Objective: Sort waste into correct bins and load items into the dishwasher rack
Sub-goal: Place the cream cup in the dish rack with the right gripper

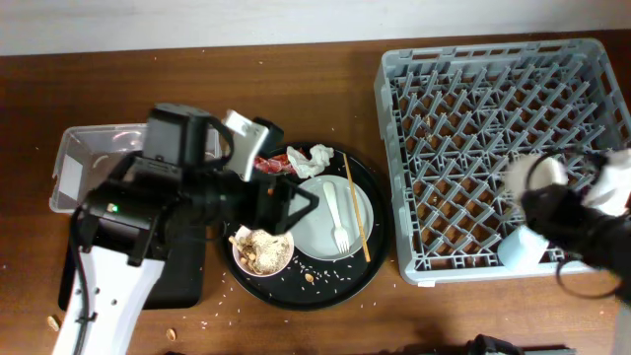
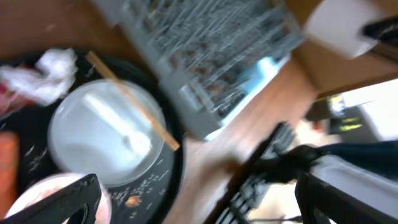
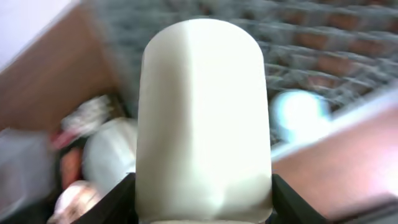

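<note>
Grey rack (image 1: 463,108), white cup (image 3: 202,118), black tray (image 1: 379,222)

The worktop (image 1: 296,79) is brown wood with a slight sheen. The dishwasher rack (image 1: 386,158) is dull grey moulded plastic, and the tub (image 1: 69,168) is clear plastic. The round black tray (image 1: 380,212) looks glossy, the plate (image 1: 315,232) smooth and pale. The chopsticks (image 1: 356,207) are bare wood, the fork (image 1: 335,212) white plastic, the paper (image 1: 311,158) crumpled, and the white cup (image 3: 202,112) smooth and matt.

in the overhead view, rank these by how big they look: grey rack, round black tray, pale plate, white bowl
Largest to smallest:
1. square grey plastic rack
2. round black tray
3. pale round plate
4. white bowl
</note>
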